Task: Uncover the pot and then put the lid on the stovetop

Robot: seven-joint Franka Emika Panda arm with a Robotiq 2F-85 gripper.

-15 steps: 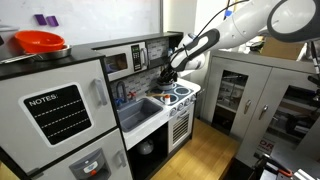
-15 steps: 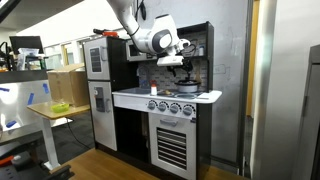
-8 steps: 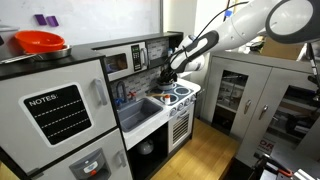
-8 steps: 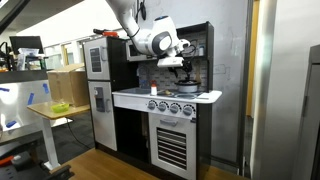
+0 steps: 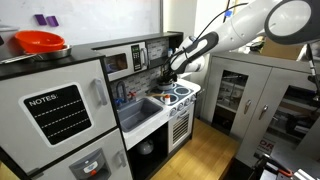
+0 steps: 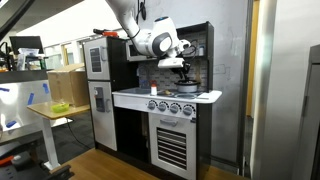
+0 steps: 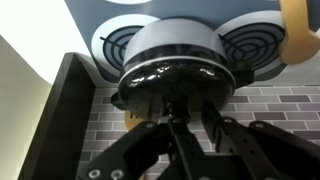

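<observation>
The pot (image 7: 175, 85) is a small silvery-grey toy pot standing on the stovetop (image 7: 190, 8) between two ringed burners. Its domed, glossy lid (image 7: 175, 50) rests on it. My gripper (image 7: 197, 128) hangs at a slant over the lid, its dark fingers (image 7: 178, 131) drawn in close on either side of the lid's knob; the dark picture hides whether they touch it. Both exterior views show the gripper (image 5: 168, 75) (image 6: 174, 64) low over the pot (image 5: 171, 88) (image 6: 186, 87) at the back of the stovetop (image 5: 184, 93) (image 6: 170, 96).
A grey sink basin (image 5: 140, 112) lies beside the stove. A brick-pattern back wall (image 7: 285, 105) rises behind the pot. A red-orange bowl (image 5: 40, 42) sits on the toy fridge. A small bottle (image 6: 153, 90) stands on the counter. A grey cabinet (image 5: 250, 100) stands nearby.
The arm has held its place over the pot. The fingers have drawn inward toward the lid's knob. The lid has not moved.
</observation>
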